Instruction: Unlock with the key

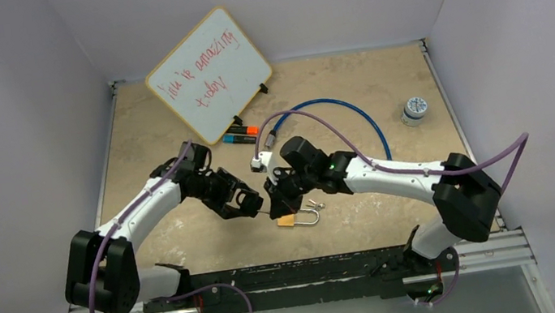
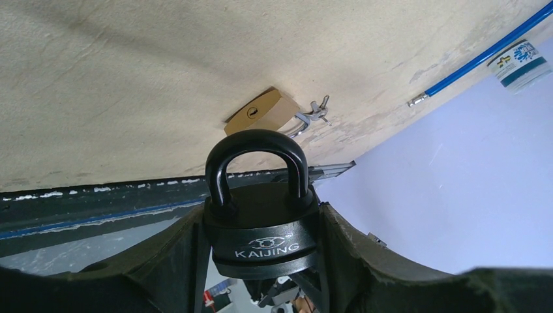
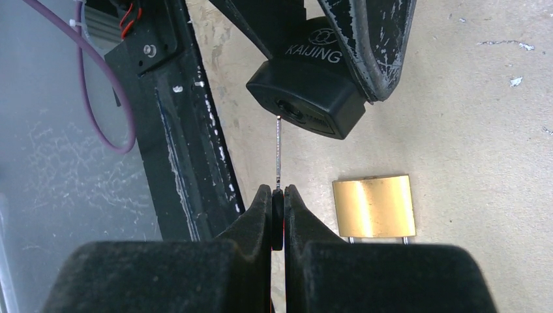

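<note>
L gripper (image 1: 251, 202) gripping black padlock (image 2: 261, 238), R gripper (image 3: 278, 197) pinched on key (image 3: 279, 151); tip at padlock's keyhole end

table (image 1: 139, 127): beige | on it: brass padlock (image 1: 287, 221), whiteboard (image 1: 208, 74), markers (image 1: 240, 135), blue cable (image 1: 368, 123), small jar (image 1: 414, 110)

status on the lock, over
Left end effector clamped on black padlock, shackle shut. Right end effector shut on key, tip at the keyhole. Brass padlock lies beside, not blocking.
</note>
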Robot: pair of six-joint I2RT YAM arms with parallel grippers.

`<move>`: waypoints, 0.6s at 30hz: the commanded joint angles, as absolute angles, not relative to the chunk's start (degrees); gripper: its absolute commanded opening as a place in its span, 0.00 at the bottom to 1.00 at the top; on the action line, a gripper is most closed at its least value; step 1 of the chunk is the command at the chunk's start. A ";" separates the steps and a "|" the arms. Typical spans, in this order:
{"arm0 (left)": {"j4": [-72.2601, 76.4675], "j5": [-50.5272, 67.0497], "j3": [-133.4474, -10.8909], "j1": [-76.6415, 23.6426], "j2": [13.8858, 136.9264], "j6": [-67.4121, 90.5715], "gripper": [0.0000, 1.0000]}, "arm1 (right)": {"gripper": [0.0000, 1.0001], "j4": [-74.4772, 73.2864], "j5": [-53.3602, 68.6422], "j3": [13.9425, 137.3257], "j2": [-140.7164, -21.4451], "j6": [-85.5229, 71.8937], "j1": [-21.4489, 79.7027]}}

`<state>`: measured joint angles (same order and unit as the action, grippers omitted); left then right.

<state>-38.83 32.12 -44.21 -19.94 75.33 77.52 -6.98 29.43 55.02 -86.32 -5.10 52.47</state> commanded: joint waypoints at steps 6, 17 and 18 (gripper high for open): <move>-38.46 35.63 -44.13 -19.78 74.18 81.63 0.11 | 0.00 -5.99 28.62 58.48 -87.08 -3.79 53.08; -37.84 35.75 -43.59 -19.78 74.00 81.95 0.11 | 0.00 -6.49 28.83 58.72 -87.63 -2.39 53.53; -37.79 35.69 -43.53 -19.78 74.00 82.00 0.11 | 0.00 -6.44 28.69 58.59 -87.63 -2.38 53.53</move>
<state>-38.61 32.08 -43.16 -19.94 75.33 78.43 -6.98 29.28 56.69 -88.01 -4.16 53.25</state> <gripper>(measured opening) 0.547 0.031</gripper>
